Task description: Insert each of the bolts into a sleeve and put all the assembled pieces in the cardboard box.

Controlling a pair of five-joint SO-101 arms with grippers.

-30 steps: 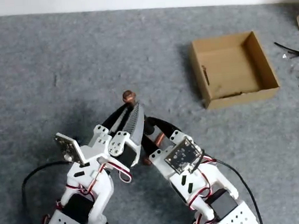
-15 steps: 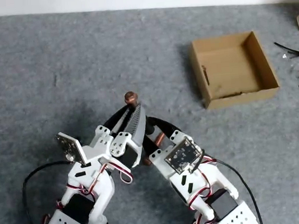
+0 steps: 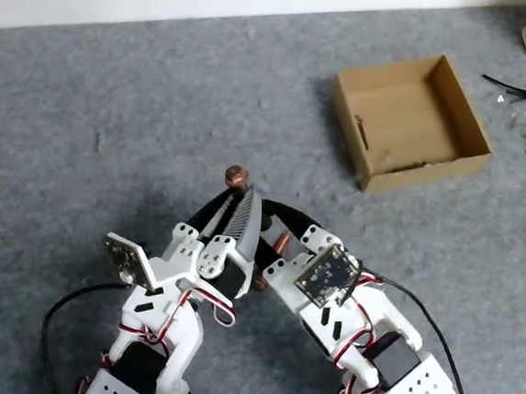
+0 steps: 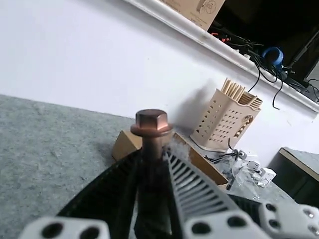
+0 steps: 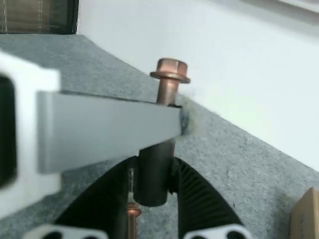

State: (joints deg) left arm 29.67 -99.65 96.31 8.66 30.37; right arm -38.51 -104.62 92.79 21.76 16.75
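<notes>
Fingers of the left gripper [image 4: 152, 153] clamp the copper bolt [image 4: 151, 124] head-up; those of the right gripper [image 5: 153, 165] clamp the dark sleeve [image 5: 152, 186] below it.

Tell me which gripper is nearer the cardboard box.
Right, narrowly. The right gripper holds the sleeve on the cardboard box's side; the left gripper holds the bolt just beyond it.

The worktop [image 3: 99, 110] has a grey, fuzzy top. A white wall [image 4: 65, 55] stands behind it. By the wall is a cream holder [image 4: 224, 122] full of little holes, with thin sticks [image 4: 234, 89] poking out of it. Higher up runs a white ledge [image 4: 199, 32]. Black wires [image 4: 254, 62] hang over it, next to a round blue thing [image 4: 273, 55]. It is dark up there. Some thin black bits [image 3: 523, 91] lie at one side of the worktop.
</notes>
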